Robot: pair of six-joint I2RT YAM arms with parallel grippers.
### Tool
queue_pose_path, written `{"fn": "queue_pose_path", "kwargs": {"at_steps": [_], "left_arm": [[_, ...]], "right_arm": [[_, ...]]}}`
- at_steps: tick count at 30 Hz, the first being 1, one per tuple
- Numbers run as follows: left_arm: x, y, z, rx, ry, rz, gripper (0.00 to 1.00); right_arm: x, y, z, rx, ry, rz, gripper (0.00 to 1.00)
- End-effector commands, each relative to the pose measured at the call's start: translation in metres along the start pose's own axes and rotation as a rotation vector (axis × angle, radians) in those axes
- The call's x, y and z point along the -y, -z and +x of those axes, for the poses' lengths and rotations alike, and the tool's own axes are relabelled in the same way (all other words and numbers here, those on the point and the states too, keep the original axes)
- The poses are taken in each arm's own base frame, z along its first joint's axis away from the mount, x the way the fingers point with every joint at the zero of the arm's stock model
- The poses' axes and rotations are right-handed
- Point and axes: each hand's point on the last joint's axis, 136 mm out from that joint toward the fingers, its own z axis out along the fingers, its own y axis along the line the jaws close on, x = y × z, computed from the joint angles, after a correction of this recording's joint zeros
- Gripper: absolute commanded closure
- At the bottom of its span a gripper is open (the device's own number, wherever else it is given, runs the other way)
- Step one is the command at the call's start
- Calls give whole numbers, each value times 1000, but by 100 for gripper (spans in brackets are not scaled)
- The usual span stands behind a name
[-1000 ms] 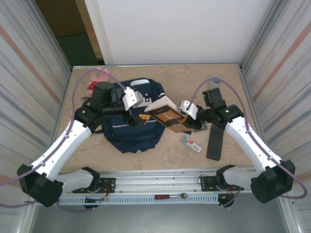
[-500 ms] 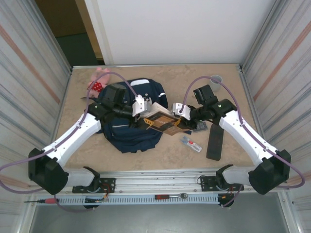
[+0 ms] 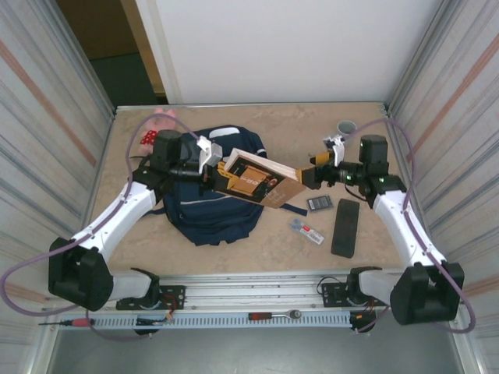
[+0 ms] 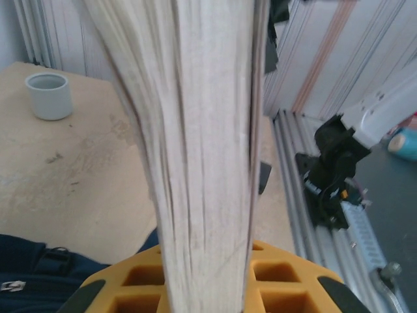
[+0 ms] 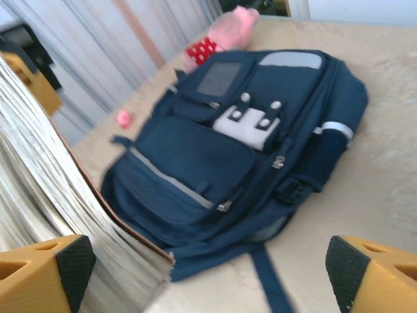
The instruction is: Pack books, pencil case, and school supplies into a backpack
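Observation:
The book (image 3: 253,179), a thick one with a dark brown, orange-printed cover on top, hangs tilted over the right side of the navy backpack (image 3: 207,206). My left gripper (image 3: 212,167) is shut on its left edge. In the left wrist view the pale page edges (image 4: 202,143) rise between the orange fingers (image 4: 287,277). My right gripper (image 3: 316,173) stands open just right of the book, its jaws wide apart (image 5: 208,274), with the book's pages (image 5: 58,202) by its left finger. The black pencil case (image 3: 345,227), a small dark grey rectangle (image 3: 319,203) and a clear pack with a red label (image 3: 306,230) lie on the table.
A grey cup (image 3: 345,126) stands at the back right, also seen in the left wrist view (image 4: 49,96). A pink plush toy (image 3: 156,128) lies behind the backpack (image 5: 241,150). Corrugated walls close in both sides. A metal rail (image 3: 257,296) runs along the near edge.
My left gripper closed on the book's left edge. My right gripper let go, opened wide and drew back to the right. The book stayed over the backpack.

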Motion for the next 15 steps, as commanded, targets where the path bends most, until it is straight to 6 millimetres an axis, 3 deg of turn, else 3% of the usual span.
{"fn": "queue_pose_path", "kwargs": {"at_steps": [1,4,8,12,15], "left_arm": [[12,7,-40,119,-8,49,91],[-7,4,-37,95,102,-26,93],[-25,1,-33,91,199,-93,96],[-23,2,-38,102,218,-91,96],[-8,3,-52,135,199,-16,95]], "right_arm": [[-35,10,-18,129,-62,-137,2],[-40,20,-18,167,-82,-106,1],[-29,39,-20,243,-113,43,0],[-31,55,-19,307,-100,117,1],[-33,57,-12,325,-159,120,1]]}}
